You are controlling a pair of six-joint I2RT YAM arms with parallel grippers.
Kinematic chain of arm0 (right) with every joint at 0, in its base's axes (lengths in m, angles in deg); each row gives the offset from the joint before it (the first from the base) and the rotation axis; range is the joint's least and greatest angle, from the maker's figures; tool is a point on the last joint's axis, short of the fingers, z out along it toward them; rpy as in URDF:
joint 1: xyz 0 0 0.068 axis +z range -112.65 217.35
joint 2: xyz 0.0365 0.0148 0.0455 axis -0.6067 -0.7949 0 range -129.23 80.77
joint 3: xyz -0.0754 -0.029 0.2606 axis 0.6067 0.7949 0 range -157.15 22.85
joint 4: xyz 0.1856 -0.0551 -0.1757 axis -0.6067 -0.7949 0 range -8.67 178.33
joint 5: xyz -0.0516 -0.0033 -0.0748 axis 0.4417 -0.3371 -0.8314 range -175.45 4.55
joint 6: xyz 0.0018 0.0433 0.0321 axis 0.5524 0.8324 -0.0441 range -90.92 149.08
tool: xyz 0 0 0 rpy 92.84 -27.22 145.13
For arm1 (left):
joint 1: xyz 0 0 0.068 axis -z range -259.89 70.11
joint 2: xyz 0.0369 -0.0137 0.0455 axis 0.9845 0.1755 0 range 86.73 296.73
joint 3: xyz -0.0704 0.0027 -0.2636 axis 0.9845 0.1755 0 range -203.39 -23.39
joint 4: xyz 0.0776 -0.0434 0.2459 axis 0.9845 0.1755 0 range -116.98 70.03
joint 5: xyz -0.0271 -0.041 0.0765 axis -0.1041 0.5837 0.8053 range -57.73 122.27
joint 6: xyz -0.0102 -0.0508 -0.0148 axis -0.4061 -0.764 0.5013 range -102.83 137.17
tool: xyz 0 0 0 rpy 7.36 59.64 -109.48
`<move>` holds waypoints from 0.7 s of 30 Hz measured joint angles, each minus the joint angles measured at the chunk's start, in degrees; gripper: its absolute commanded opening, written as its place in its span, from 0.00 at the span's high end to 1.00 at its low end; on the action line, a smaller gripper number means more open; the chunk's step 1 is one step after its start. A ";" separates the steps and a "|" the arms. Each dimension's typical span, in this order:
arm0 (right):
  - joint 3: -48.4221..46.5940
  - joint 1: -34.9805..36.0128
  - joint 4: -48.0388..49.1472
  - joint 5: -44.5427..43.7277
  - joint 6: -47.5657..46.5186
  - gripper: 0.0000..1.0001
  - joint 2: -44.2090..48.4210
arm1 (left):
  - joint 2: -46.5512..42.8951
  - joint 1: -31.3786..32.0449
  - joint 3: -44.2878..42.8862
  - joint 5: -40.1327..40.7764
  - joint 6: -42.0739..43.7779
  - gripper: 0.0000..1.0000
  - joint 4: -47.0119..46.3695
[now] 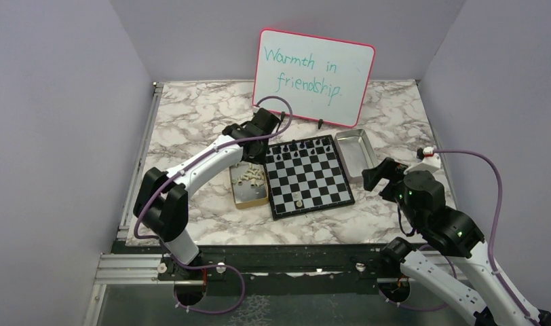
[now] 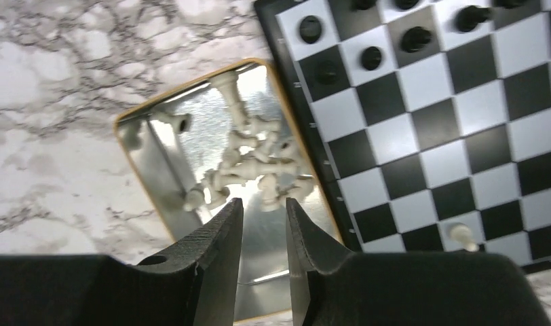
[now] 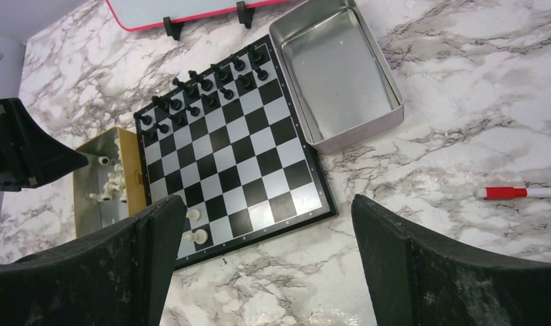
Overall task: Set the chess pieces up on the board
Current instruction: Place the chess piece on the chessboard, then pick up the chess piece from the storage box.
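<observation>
Black chessmen [image 3: 205, 85] ranked at far edge of board [image 1: 307, 175]; two cream chessmen [image 3: 200, 236] at near edge, rest in tan box [image 2: 134, 129]. Both empty: left gripper [image 2: 264, 224] slightly parted, right gripper [image 3: 266, 210] wide.

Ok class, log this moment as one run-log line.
left gripper: slightly open over cream pieces in tan box | right gripper: wide open, empty | chessboard: black pieces on far rows

The chequered board [image 1: 308, 175] lies flat at frame centre, slightly askew. Black chessmen [image 1: 301, 146] crowd its top two rows, seemingly all upright. Two cream chessmen [image 3: 195, 214] stand near its bottom-left corner. The other cream pieces [image 1: 249, 178] lie heaped just left.
</observation>
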 measured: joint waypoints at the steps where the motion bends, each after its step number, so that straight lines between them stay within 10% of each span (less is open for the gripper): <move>1: 0.02 0.00 0.00 0.02 0.00 0.03 0.09 | -0.24 -0.92 0.63 0.59 0.44 0.69 0.02; 21: 0.33 0.00 0.07 0.68 0.04 0.03 0.31 | 0.13 -8.61 8.87 1.18 8.55 0.70 -1.57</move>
